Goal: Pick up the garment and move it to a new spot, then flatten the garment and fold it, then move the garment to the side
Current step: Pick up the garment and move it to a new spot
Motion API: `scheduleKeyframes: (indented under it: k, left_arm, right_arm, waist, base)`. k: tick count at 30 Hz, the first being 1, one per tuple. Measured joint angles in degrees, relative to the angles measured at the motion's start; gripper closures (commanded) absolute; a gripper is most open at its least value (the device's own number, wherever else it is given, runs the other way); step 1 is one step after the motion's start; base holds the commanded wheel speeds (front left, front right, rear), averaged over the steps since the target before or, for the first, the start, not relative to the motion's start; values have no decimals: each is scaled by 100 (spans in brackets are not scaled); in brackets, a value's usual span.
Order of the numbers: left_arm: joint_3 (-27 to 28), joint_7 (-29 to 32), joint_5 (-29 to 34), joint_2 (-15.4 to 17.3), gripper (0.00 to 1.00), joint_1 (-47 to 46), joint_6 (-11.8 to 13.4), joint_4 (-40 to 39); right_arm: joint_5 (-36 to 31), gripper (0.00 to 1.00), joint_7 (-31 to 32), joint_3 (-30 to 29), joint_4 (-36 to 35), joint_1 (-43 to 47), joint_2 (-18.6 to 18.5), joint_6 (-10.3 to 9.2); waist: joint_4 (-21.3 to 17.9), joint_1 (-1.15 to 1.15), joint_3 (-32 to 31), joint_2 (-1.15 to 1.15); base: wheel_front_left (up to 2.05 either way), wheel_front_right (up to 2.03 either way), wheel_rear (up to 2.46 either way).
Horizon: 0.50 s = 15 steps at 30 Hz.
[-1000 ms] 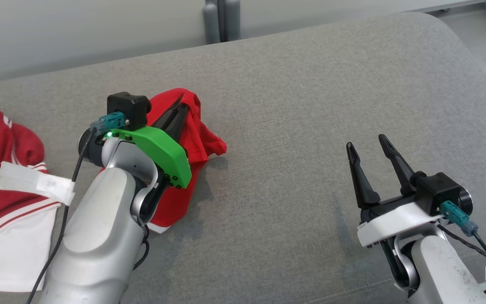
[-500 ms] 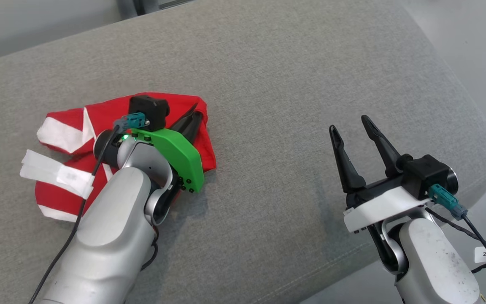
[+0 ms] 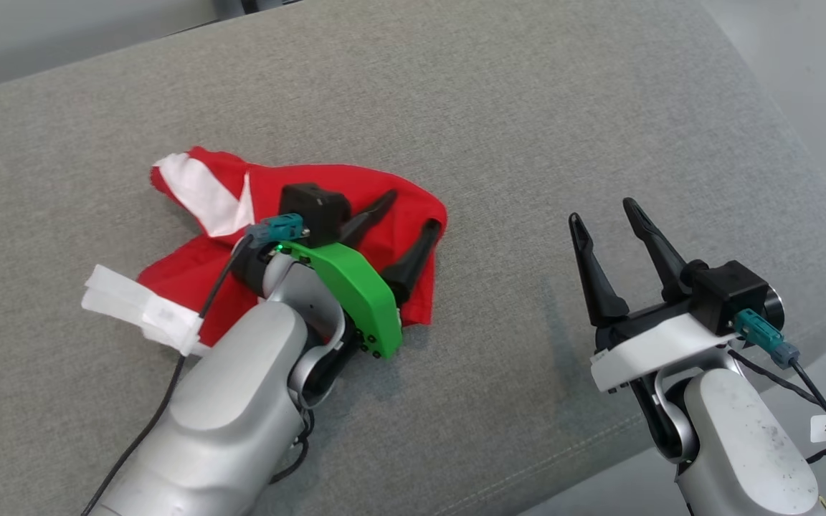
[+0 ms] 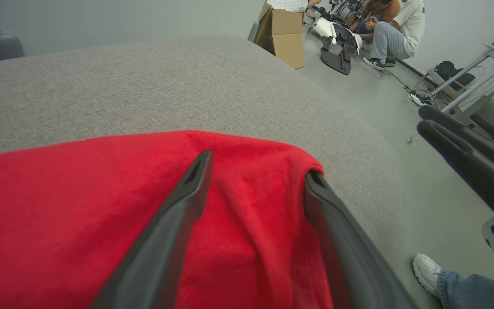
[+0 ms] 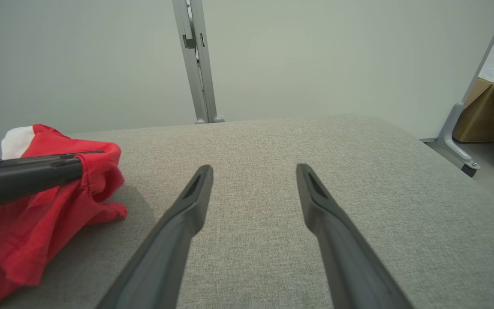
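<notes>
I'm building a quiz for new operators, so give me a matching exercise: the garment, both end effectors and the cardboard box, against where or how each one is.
Column one:
1. garment
2. left end effector
3. right end effector
4. cardboard box

Column two:
A. standing on the floor
B. open above bare grey cushion
C. crumpled, red with white patches
D. open over the red cloth

Pairs: 1-C, 2-D, 3-B, 4-A
</notes>
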Motion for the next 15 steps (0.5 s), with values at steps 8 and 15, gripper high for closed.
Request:
scheduleKeyframes:
  k: [8,15]
  left_arm:
    - [-810,-282,-353,7,0,-109,-44,-751]
    - [-1126,-283,-181,11,0,-106,41,-433]
  right_arm:
    - [-11,0,0,-63,188,-86,-1,5]
    - [-18,0,0,-120,301,-75,-7,4]
  waist:
    - [546,0,-194,0]
    - [1026,0,-437,0]
  base:
    - [0,0,0]
    - [0,0,0]
